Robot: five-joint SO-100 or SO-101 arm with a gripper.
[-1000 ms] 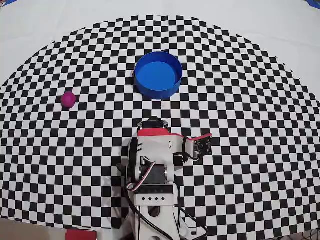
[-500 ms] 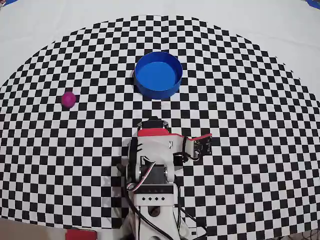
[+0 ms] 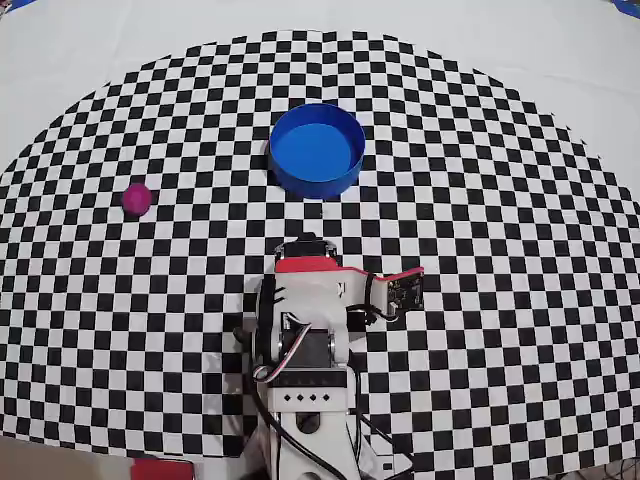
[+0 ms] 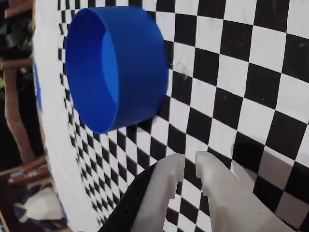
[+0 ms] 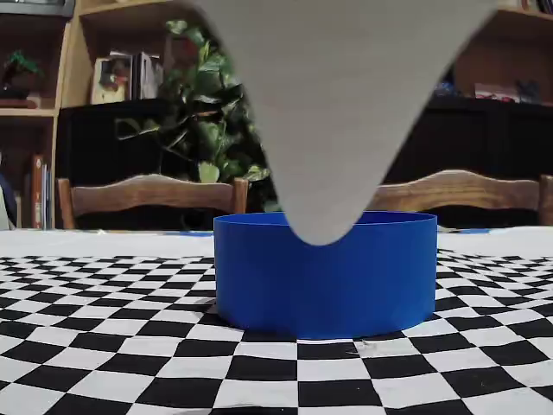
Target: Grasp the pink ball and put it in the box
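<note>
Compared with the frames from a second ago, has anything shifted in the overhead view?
Nothing visibly changed: the arm stays folded at its base, the pink ball lies at the left of the overhead view, and the box stands empty.

The arm [image 3: 305, 330] sits folded over its base, wrist turned sideways. In the wrist view the gripper [image 4: 189, 170] holds nothing, its pale fingertips [image 4: 169, 176] nearly together, a narrow gap between.
</note>
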